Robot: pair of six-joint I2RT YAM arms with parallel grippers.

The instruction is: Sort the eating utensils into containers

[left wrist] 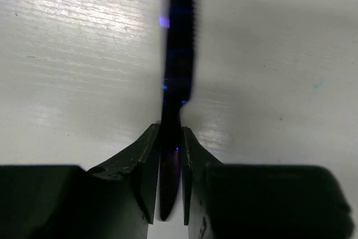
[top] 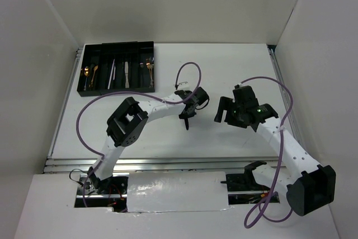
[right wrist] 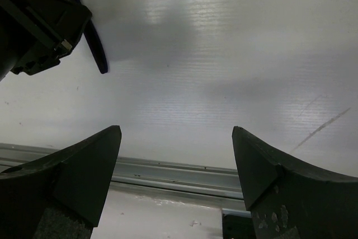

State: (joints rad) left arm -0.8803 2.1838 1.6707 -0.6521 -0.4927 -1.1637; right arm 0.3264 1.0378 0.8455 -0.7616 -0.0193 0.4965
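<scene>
"Carrying that dark blue utensil (left wrist: 178, 54) over, is it?"

"Not quite. The left gripper (left wrist: 170, 138) pinches its end mid-table, well short of the tray (top: 117, 44) at the far left; next it'll be let go on the table. The right gripper (right wrist: 176, 132) gapes, empty."

"Knife or fork?"

"Can't tell; its far end is cut off and blurred."
</scene>
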